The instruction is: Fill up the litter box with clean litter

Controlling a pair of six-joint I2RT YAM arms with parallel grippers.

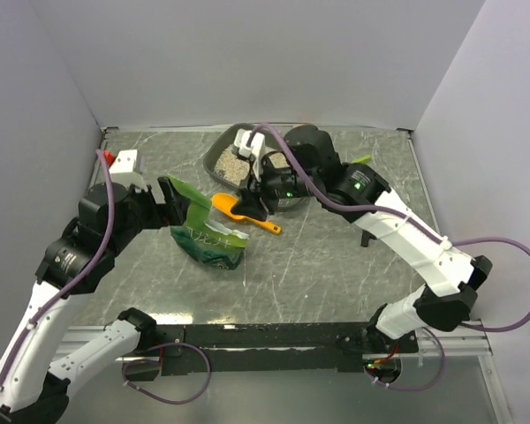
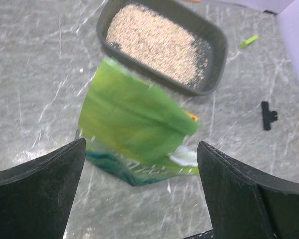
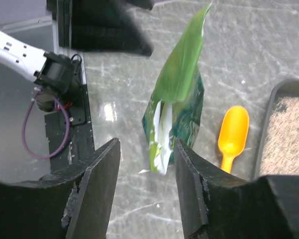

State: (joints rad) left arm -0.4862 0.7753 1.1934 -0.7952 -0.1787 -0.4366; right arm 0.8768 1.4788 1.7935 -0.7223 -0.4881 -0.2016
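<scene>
Grip before tilt: close wide-open left jaws squarely on upper edge of green bag (image 2: 134, 124), save narrowly parted, empty right jaws for its base, then tip toward litter box (image 2: 217, 50) just beyond, part-covered with clean litter (image 2: 154, 40).

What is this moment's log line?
litter in box; bag on table, unheld; scoop beside bag; left gripper open; right gripper open

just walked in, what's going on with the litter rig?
Neither hand holds anything right now. The left hand is open above the green bag, which sits on the table next to the litter box. The box already holds a layer of litter. The right hand is open too, near the orange scoop.
</scene>
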